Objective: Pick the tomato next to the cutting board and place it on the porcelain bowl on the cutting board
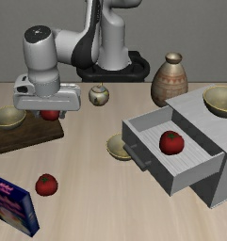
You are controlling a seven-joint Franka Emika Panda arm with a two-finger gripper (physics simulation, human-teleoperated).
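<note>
Blue box sits near left, a spare tomato beside it; my gripper hangs over the tomato at the cutting board's right edge; whether my grip has closed, I cannot tell; I should lift high and carry left, clearing the porcelain bowl's rim; 1 decoy tomato lies in the drawer, far right.

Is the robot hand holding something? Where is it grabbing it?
Cannot tell for sure: a tomato sits right under the gripper, over the cutting board, but the hold itself is hidden.
</note>
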